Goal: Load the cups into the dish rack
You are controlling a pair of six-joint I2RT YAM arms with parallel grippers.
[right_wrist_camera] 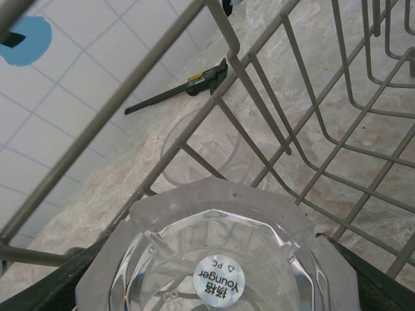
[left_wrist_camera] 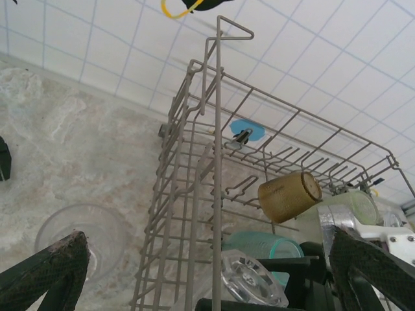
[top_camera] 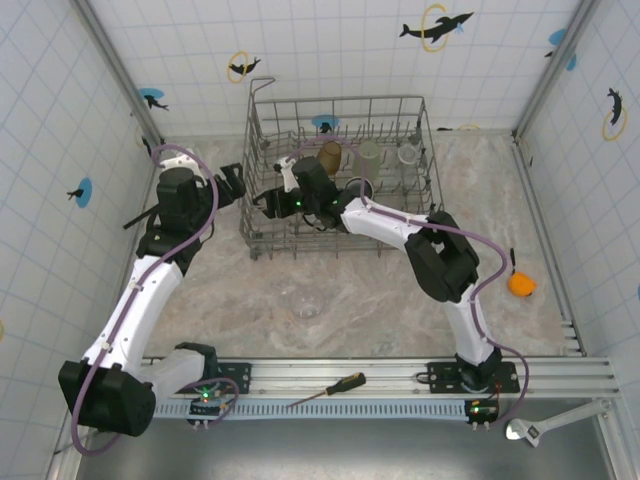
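A clear tumbler (right_wrist_camera: 220, 253) is grasped between the jaws of the right gripper (right_wrist_camera: 220, 288), with its stickered base turned toward the wrist camera. This gripper is placed inside the dish rack (top_camera: 330, 240), close to the rack's left wall. The jaws of the left gripper (left_wrist_camera: 211, 275) are spread wide and nothing is held between them. It is poised just outside the same wall. Among the tines, an amber cup (left_wrist_camera: 290, 194), a pale green cup (left_wrist_camera: 353, 206) and a light blue cup (left_wrist_camera: 262, 246) are lodged. A further clear cup (top_camera: 410, 152) is seen in the far row, and a dark mug (top_camera: 358, 187) nearer the middle. One clear cup (top_camera: 305, 300) stands apart on the table (top_camera: 230, 290), in front of the rack. A screwdriver (top_camera: 328, 388) is laid on the rail at the near edge.
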